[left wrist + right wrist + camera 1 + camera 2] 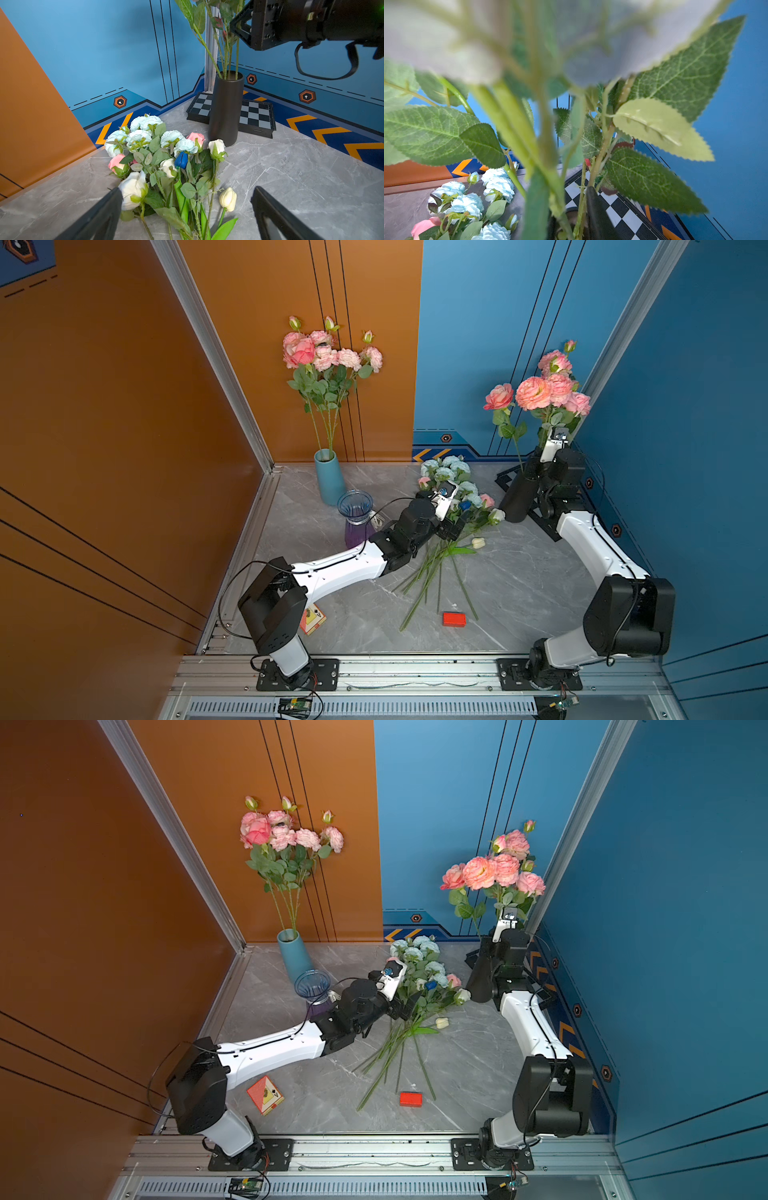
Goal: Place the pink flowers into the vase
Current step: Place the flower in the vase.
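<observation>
Pink flowers point(540, 393) stand in the black vase point(519, 493), stems down inside. Right gripper point(239, 31) above the rim among stems; grip can't be told. Left gripper point(187, 207) spread wide over the pile point(453, 497) beside the vase. Two pink heads remain there.

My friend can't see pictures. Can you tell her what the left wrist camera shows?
A pile of fake flowers, pale blue, white and pink, lies on a grey marble table, framed by the open left gripper. Behind stands a black vase holding green stems, in front of a small checkerboard.
</observation>
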`<state>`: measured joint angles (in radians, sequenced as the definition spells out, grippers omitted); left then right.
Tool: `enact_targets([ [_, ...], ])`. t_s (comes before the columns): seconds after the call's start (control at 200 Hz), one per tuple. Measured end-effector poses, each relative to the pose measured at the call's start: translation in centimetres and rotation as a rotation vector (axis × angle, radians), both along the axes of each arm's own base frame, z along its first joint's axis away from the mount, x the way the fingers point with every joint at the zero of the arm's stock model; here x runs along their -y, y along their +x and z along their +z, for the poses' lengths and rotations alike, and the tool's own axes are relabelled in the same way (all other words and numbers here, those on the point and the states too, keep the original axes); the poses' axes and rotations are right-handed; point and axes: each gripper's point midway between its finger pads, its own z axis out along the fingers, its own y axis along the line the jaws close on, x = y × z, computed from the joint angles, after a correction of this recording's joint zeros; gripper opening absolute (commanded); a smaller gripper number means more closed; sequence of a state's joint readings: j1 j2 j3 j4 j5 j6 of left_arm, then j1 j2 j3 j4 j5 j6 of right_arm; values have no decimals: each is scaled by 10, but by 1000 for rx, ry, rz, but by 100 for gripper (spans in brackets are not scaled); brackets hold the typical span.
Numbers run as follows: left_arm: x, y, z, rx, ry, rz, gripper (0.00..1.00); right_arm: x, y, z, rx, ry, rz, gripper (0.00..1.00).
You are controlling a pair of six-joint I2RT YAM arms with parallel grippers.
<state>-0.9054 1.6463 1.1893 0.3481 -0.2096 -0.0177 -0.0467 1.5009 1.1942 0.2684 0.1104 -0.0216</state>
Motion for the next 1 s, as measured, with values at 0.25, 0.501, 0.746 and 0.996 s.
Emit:
enact_targets([
  [0.25,-11,3,-8,-41,-22,44,99,-1,-2,2,1,0,0,44],
  [0.501,-33,17,-17,-127,-62,118,99,-11,-11,13,21,5,6,62],
  [0.746,-45,21,-26,-186,-72,155,98,-21,-20,20,38,14,19,76],
  [0.996,-49,22,-28,-208,-82,160,99,-34,-28,15,22,14,36,96],
])
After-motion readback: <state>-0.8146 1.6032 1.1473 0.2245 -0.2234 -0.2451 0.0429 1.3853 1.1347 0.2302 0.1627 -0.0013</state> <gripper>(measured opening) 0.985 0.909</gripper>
